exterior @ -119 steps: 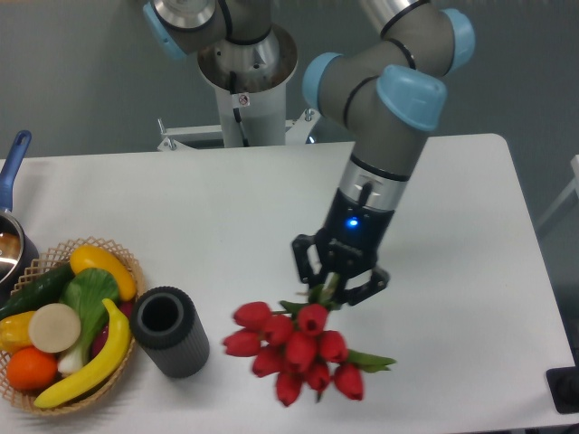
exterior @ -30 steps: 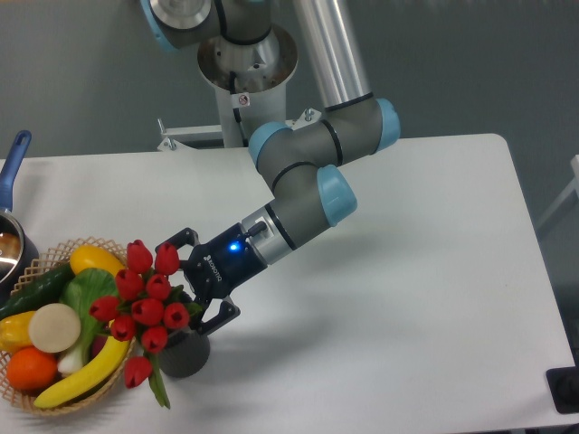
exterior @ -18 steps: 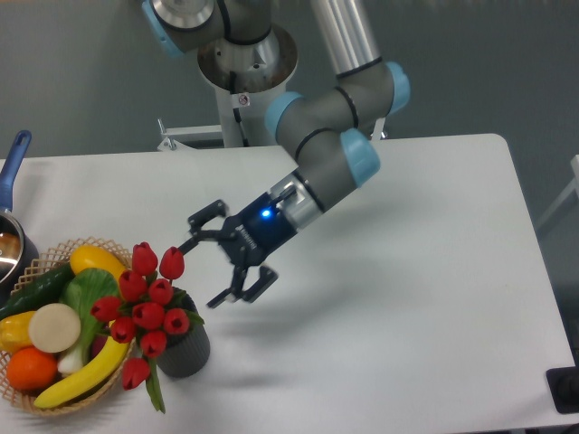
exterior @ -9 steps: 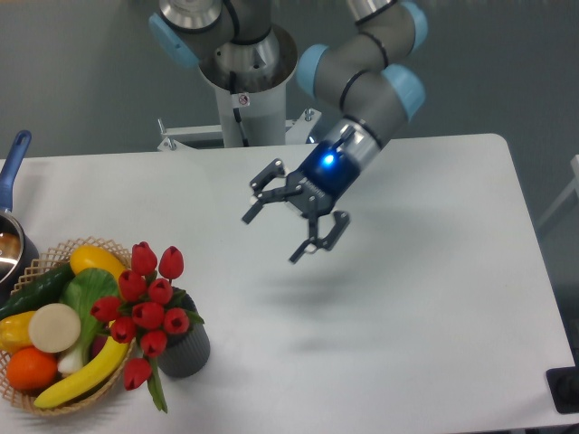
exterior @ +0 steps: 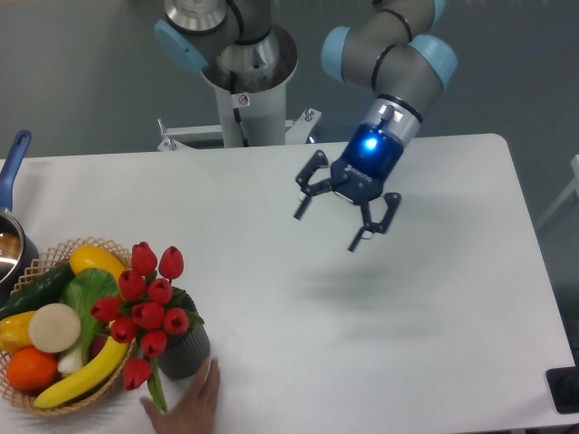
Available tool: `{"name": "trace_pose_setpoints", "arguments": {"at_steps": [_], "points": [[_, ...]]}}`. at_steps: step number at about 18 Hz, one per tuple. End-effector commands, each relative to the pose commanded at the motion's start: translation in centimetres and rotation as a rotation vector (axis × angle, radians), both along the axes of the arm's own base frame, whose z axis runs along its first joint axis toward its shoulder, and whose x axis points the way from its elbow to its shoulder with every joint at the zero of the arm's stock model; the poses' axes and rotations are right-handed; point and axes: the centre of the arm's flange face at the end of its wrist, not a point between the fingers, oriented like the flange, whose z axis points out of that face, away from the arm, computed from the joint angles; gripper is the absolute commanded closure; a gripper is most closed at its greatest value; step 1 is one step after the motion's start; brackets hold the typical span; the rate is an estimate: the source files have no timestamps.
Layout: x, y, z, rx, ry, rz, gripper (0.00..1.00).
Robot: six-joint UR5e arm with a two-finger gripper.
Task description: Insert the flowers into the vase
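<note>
The flowers (exterior: 145, 307), red tulip buds on green stems, stand in the dark grey ribbed vase (exterior: 188, 350) at the front left of the table, leaning left over the basket. Most of the vase is hidden behind the blooms. My gripper (exterior: 331, 224) hangs open and empty above the middle of the table, far to the right of the vase, its fingers spread wide.
A wicker basket (exterior: 118, 256) with toy fruit and vegetables sits left of the vase. A human hand (exterior: 188, 409) reaches in from the bottom edge just below the vase. A pot with a blue handle (exterior: 13, 168) is at the far left. The robot base (exterior: 244, 72) stands behind.
My gripper has let go of the flowers, which stay in the vase, and has moved back, away from it. A hand has come in at the bottom edge.
</note>
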Motion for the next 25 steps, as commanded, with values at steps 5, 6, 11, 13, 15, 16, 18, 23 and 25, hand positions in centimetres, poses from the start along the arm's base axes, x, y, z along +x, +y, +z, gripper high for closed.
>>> {"name": "trace_pose_setpoints", "arguments": {"at_steps": [5,6,11,13,15,16,18,23,25], "points": [[-0.8,-1.1,-0.5,-0.196,0.072,0.050,0.00],[-0.7,-1.4,-0.6,-0.268,0.101,0.064,0.00],[-0.3,-0.9,-0.1,-0.398,0.171,0.064,0.00],[-0.6,-1.1,0.9,-0.409,0.189,0.072,0.00],[-0.4,-1.6,2.2,-0.463,0.199,0.083,0.00],[-0.3,-1.9,2.2,-0.494,0.186,0.084,0.00],[-0.5,-2.1,2.4,-0.545,0.173,0.085,0.00],[-1.1,-2.9,3.4,-0.693,0.134,0.061,0.00],[-1.4,-2.7,4.0,-0.747,0.124,0.023,0.00]]}}
